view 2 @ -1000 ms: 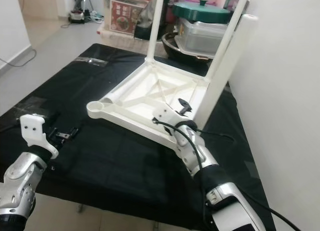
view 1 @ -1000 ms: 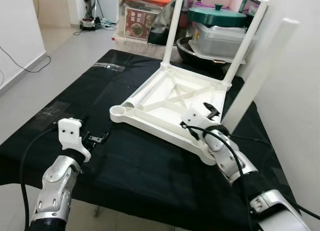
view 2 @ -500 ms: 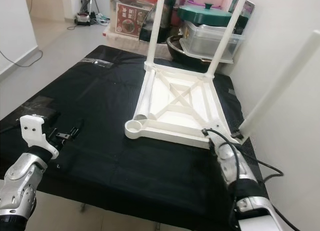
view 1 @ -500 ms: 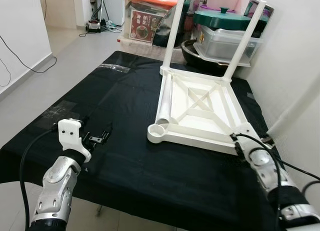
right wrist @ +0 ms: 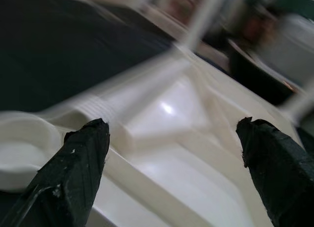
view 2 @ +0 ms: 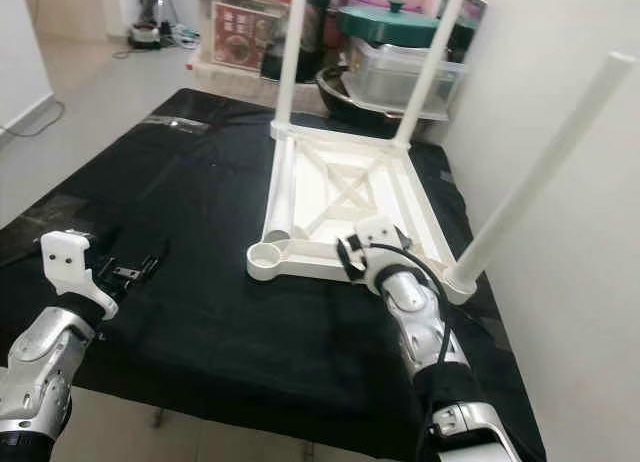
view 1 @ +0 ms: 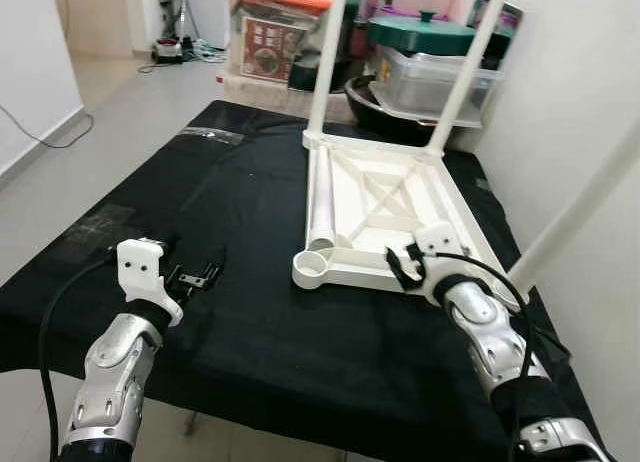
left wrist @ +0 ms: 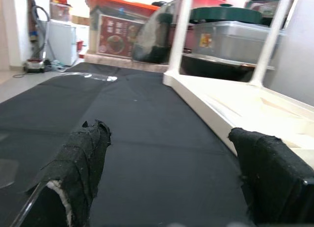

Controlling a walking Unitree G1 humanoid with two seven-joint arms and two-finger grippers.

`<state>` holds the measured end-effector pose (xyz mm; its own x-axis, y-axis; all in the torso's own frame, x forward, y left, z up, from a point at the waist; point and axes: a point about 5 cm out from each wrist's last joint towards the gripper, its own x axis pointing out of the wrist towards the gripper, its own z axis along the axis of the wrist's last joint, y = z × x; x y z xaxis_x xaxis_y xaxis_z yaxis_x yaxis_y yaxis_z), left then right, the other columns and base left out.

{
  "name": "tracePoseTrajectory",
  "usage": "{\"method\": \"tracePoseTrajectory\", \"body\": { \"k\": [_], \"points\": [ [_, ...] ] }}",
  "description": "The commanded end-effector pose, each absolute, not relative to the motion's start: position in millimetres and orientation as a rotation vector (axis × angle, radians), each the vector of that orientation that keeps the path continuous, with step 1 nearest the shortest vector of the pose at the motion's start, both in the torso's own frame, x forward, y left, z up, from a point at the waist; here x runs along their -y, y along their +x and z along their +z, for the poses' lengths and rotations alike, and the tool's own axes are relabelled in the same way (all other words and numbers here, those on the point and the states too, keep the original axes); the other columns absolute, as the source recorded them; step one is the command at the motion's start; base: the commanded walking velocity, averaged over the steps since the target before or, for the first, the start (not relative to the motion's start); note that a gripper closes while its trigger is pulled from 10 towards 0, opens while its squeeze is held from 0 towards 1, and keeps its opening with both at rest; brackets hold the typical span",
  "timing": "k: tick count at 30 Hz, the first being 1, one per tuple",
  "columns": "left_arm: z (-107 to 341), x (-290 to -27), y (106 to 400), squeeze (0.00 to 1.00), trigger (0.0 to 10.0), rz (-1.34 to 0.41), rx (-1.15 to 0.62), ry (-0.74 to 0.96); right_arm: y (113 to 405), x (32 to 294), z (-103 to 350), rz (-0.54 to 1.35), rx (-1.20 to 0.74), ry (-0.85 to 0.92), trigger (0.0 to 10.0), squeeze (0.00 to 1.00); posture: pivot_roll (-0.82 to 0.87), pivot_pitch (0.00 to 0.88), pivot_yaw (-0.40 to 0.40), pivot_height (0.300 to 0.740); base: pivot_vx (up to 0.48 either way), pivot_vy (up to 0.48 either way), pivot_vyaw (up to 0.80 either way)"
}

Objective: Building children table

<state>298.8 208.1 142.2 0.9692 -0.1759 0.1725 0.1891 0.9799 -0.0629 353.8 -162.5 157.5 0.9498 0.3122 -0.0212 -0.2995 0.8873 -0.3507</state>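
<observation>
- The white children's table (view 1: 385,217) lies upside down on the black cloth (view 1: 180,197), 3 legs up (1 corner socket empty).
- My right gripper (view 1: 407,266) hovers over the table's near edge, fingers (right wrist: 78,163) spread wide, holding nothing.
- My left gripper (view 1: 197,276) hangs over the cloth, well apart from the table, fingers (left wrist: 81,160) wide, empty.

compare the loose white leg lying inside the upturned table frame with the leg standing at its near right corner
The loose white plastic tube leg lies flat along the left inner edge of the upturned white plastic table frame; the fitted white leg stands in its near right corner socket. The loose one is level, the fitted one leans rightwards. Both are plain white round tubes.
</observation>
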Motion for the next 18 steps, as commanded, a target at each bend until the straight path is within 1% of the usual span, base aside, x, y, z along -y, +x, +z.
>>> {"method": "tracePoseTrajectory", "body": {
  "k": [1, 2, 6, 7, 8, 9, 10, 11, 13, 15, 17, 18],
  "points": [
    [140, -206, 299, 0.00, 10.0, -0.193, 0.158, -0.075, 350, 145, 154, 0.501, 0.036, -0.398, 10.0, 0.00, 0.08, 0.000, -0.159, 0.740, 0.000, 0.000, 0.00],
    [141, -206, 299, 0.00, 10.0, -0.194, 0.158, -0.074, 351, 142, 143, 0.598, -0.046, -0.433, 10.0, 0.00, 0.08, 0.000, -0.161, 0.740, 0.000, 0.000, 0.00],
    [141, -206, 299, 0.00, 10.0, -0.194, 0.158, -0.074, 351, 142, 143, 0.598, -0.046, -0.433, 10.0, 0.00, 0.08, 0.000, -0.161, 0.740, 0.000, 0.000, 0.00],
    [140, -205, 300, 0.00, 10.0, -0.195, 0.158, -0.073, 355, 147, 135, 0.628, -0.103, -0.522, 10.0, 0.00, 0.08, 0.000, -0.165, 0.740, 0.000, 0.000, 0.00],
    [140, -205, 300, 0.00, 10.0, -0.195, 0.158, -0.073, 355, 147, 135, 0.628, -0.103, -0.522, 10.0, 0.00, 0.08, 0.000, -0.165, 0.740, 0.000, 0.000, 0.00],
    [140, -204, 301, 0.00, 10.0, -0.195, 0.159, -0.072, 363, 160, 136, 0.651, -0.156, -0.617, 10.0, 0.00, 0.09, 0.000, -0.175, 0.740, 0.000, 0.000, 0.00],
    [140, -204, 301, 0.00, 10.0, -0.195, 0.159, -0.072, 363, 160, 136, 0.651, -0.156, -0.617, 10.0, 0.00, 0.09, 0.000, -0.175, 0.740, 0.000, 0.000, 0.00],
    [140, -203, 302, 0.00, 10.0, -0.193, 0.161, -0.073, 373, 176, 145, 0.695, -0.216, -0.773, 10.0, 0.00, 0.09, 0.000, -0.177, 0.740, 0.000, 0.000, 0.00],
    [140, -202, 302, 0.00, 10.0, -0.191, 0.162, -0.074, 375, 178, 149, 0.724, -0.233, -0.795, 10.0, 0.00, 0.09, 0.000, -0.179, 0.740, 0.000, 0.000, 0.00],
    [139, -202, 303, 0.00, 10.0, -0.191, 0.162, -0.074, 377, 174, 151, 0.789, -0.281, -0.786, 10.0, 0.00, 0.09, 0.000, -0.179, 0.740, 0.000, 0.000, 0.00],
    [139, -202, 303, 0.00, 10.0, -0.191, 0.162, -0.074, 377, 174, 151, 0.789, -0.281, -0.786, 10.0, 0.00, 0.09, 0.000, -0.179, 0.740, 0.000, 0.000, 0.00],
    [139, -202, 303, 0.00, 10.0, -0.193, 0.162, -0.072, 377, 171, 150, 0.829, -0.311, -0.807, 10.0, 0.00, 0.09, 0.000, -0.180, 0.740, 0.000, 0.000, 0.00]
  ]
}}
